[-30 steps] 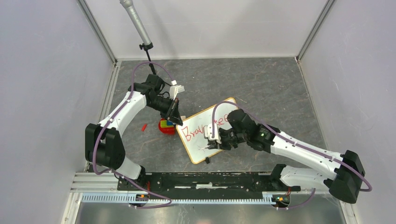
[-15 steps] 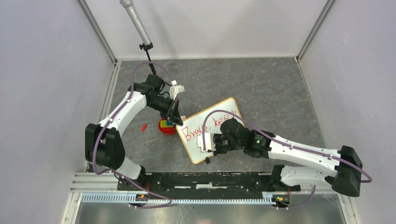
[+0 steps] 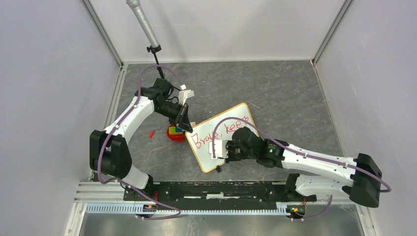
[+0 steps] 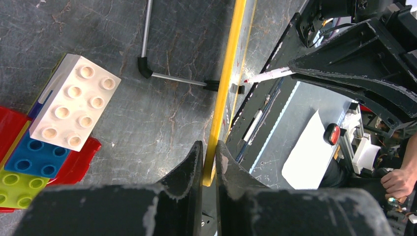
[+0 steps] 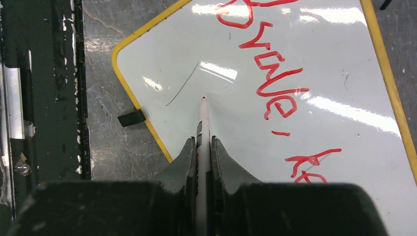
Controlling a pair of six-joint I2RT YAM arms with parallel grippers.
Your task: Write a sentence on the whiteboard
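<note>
The whiteboard (image 3: pixel 202 156) lies tilted on the grey floor, and its yellow-orange frame (image 4: pixel 226 73) runs edge-on through the left wrist view. Red lettering (image 3: pixel 216 133) reads "Brave, keep" in one line; the right wrist view shows "Brave, ke" (image 5: pixel 275 83). My left gripper (image 3: pixel 186 127) is shut on the board's frame at its far-left corner (image 4: pixel 210 152). My right gripper (image 3: pixel 216 149) is shut on a white marker with a red tip (image 5: pixel 202 118). The tip sits over the bare lower-left part of the board (image 5: pixel 162 69), below "Brave". I cannot tell whether it touches.
Toy bricks on a red base (image 3: pixel 174 133) stand next to the board's left corner, with a white brick (image 4: pixel 74 108) on top. A small red cap (image 3: pixel 152 133) lies to their left. A black clip foot (image 5: pixel 131 118) sticks out at the board's near edge. A black rail (image 3: pixel 216 189) runs along the front.
My right gripper has come down a little and turned with the marker, uncovering more of the word "keep". The left gripper and the board have not moved.
</note>
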